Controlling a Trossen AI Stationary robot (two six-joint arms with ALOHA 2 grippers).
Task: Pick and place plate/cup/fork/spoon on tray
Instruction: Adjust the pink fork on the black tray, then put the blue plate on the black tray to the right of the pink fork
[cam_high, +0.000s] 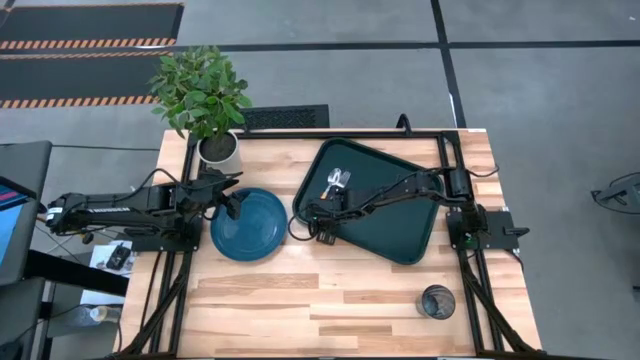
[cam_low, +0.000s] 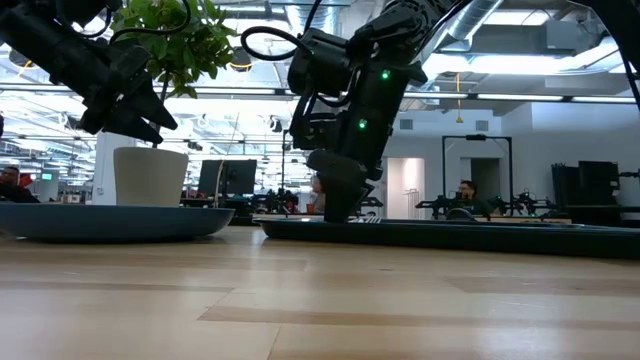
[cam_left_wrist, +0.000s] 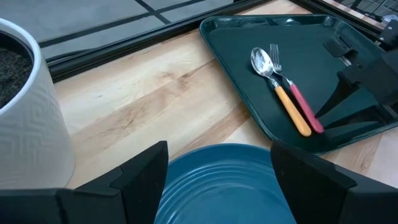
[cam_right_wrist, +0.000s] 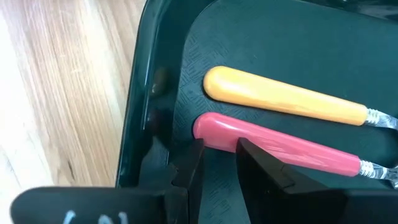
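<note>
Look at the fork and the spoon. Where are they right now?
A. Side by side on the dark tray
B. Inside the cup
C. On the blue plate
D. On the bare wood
A: the fork and the spoon lie next to each other on the tray.

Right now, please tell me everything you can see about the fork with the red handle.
The fork is small, with a glossy red plastic-looking handle and silver metal tines. It lies flat inside the tray, near the edge closest to the plate, side by side with the spoon, tines pointing the same way as the spoon's bowl. The right tool sits low over the handle's rounded end, its fingers either side of it, partly open; a real grip is not clear.
</note>
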